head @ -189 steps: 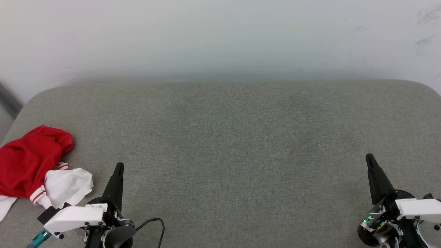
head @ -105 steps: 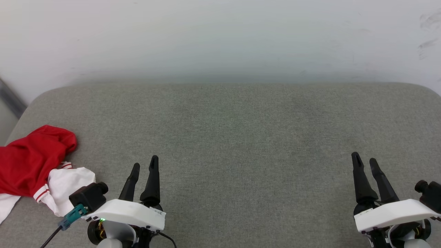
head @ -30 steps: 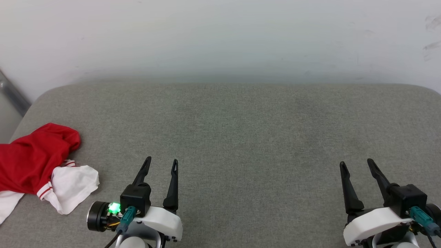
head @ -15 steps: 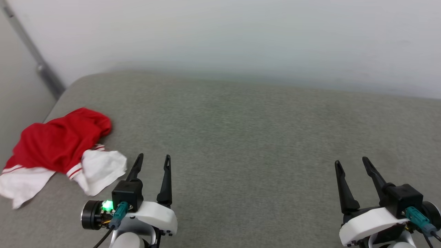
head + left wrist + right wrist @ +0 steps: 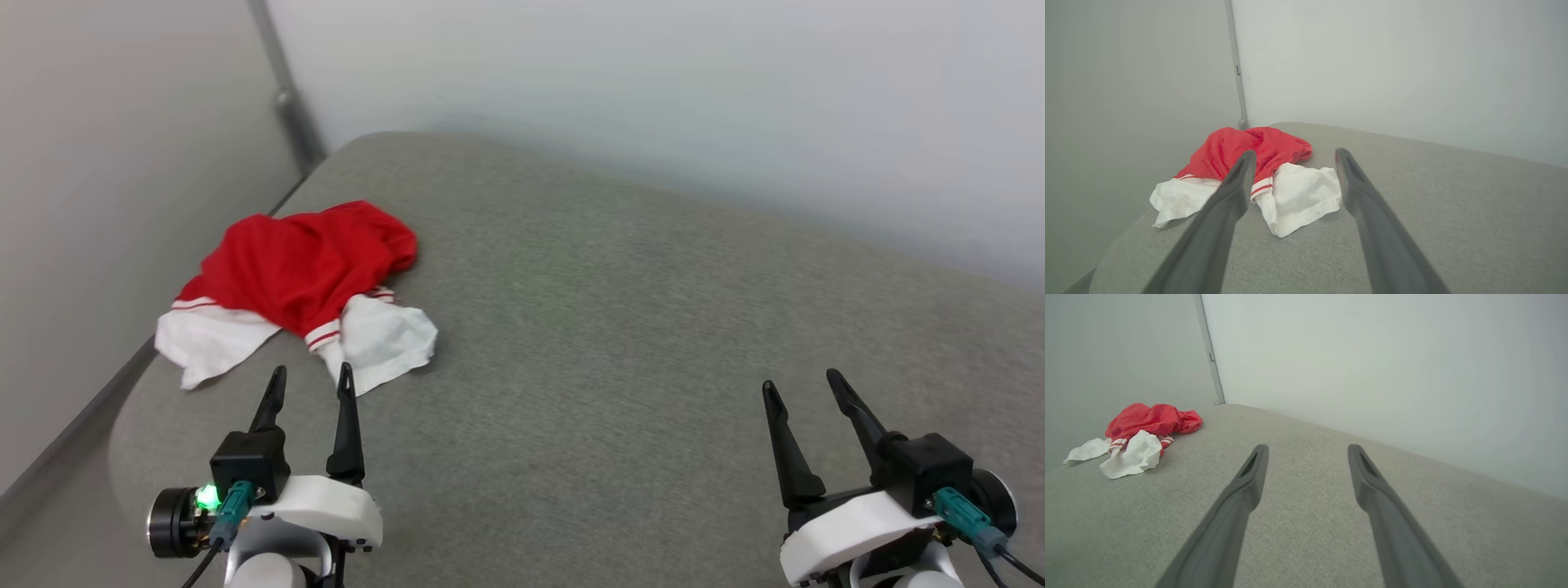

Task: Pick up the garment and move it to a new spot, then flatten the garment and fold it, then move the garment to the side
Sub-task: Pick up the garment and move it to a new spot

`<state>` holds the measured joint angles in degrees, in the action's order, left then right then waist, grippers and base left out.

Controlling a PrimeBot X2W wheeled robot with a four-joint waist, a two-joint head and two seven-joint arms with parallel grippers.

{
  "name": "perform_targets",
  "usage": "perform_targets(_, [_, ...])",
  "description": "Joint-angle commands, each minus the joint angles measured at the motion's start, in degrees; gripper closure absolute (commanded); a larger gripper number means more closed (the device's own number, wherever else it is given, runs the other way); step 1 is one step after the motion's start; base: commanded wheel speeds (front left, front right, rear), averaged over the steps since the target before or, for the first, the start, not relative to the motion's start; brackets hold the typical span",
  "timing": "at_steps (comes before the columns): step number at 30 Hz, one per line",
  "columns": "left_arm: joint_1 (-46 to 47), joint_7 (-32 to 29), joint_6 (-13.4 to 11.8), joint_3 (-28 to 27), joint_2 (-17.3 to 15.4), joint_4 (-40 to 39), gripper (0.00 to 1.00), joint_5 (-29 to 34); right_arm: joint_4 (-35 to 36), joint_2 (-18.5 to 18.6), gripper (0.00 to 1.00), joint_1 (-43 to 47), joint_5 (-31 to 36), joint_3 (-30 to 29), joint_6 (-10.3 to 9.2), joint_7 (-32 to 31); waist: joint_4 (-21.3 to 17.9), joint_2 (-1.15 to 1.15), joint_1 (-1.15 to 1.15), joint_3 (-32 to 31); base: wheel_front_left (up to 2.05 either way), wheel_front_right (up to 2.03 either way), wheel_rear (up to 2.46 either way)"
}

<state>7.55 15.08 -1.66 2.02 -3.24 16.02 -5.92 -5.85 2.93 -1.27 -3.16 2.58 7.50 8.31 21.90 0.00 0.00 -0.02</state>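
The red garment lies crumpled near the left end of the grey cushioned surface, its white sleeve ends with red-white striped trim spread toward me. My left gripper is open and empty, its tips just short of the nearer white sleeve. The left wrist view has the garment straight ahead between and beyond my open left gripper. My right gripper stands open and empty far to the right. From the right wrist the garment lies far left of the open right gripper. Its front print is hidden.
A pale wall runs behind the surface and another wall closes in on the left, with a grey vertical post in the corner. The surface's rounded left edge drops off just beside the garment.
The head camera has swung left, so the garment now sits nearer the picture's middle. Over the earlier frames both grippers opened and rolled over; the left gripper now points at the white sleeve.
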Motion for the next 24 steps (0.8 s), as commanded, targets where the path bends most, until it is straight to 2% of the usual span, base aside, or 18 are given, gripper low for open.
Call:
perform_targets(1, [-0.4, 0.13, -0.06, -0.34, -0.08, -0.33, 0.0, -0.31, 0.24, -0.07, 0.0, -0.69, -0.19, 0.34, -0.02, 0.2, 3.04, 0.0, 0.0, 0.1, 0.0, 0.0, 0.0])
perform_targets(6, [-0.93, 0.13, 0.2, -1.1, 0.06, -0.52, 0.0, -0.53, 0.64, -0.06, 0.0, -1.07, 0.27, 0.89, -0.02, -0.12, 6.13, 0.0, 0.0, 0.12, 0.0, 0.0, 0.0])
perform_targets(11, [-0.87, 0.13, 0.53, -1.55, 0.16, -0.36, 0.0, -0.52, 0.65, -0.06, 0.0, -0.99, -0.22, 0.91, -0.03, -0.26, 7.54, 0.0, 0.0, 0.09, 0.0, 0.0, 0.0])
perform_targets(19, [1.09, 0.13, 1.1, -2.4, -0.05, 0.41, 0.0, -0.27, 0.25, -0.05, 0.0, -1.63, -0.57, 1.3, -0.03, -0.08, 7.25, 0.0, 0.0, 0.43, 0.0, 0.0, 0.0])
perform_targets(24, [6.39, 0.13, 2.29, -2.76, -1.29, 2.83, 0.0, -0.46, 1.01, -0.05, 0.0, -2.97, 0.49, 1.29, -0.03, -0.85, 5.37, 0.0, 0.0, 2.74, 0.0, 0.0, 0.0])
